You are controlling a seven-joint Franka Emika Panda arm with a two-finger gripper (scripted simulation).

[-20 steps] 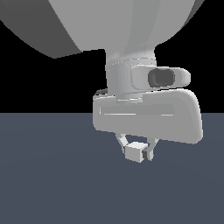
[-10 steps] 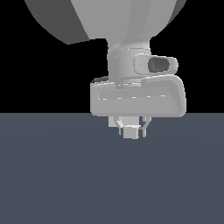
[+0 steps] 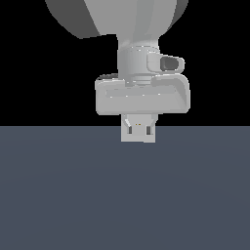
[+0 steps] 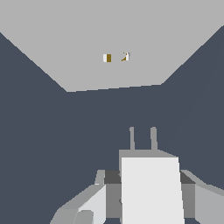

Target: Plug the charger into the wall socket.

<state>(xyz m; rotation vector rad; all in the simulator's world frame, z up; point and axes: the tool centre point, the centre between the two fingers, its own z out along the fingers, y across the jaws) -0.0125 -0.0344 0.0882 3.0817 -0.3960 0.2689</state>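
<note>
The gripper (image 4: 151, 197) pinches the charger (image 4: 151, 188) between its jaws, its two prongs facing the wall socket (image 4: 113, 43) across open dark floor (image 4: 52, 144).

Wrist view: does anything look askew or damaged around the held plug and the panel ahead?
Nothing stands out. The charger sits squarely between the fingers, its two prongs straight, parallel and pointing toward the wall socket. The socket's two orange-marked holes sit slightly to one side of the prongs' line; a gap remains.

surface: dark grey-blue floor (image 3: 73, 195) | on it: wall socket (image 4: 87, 39), upright
</note>
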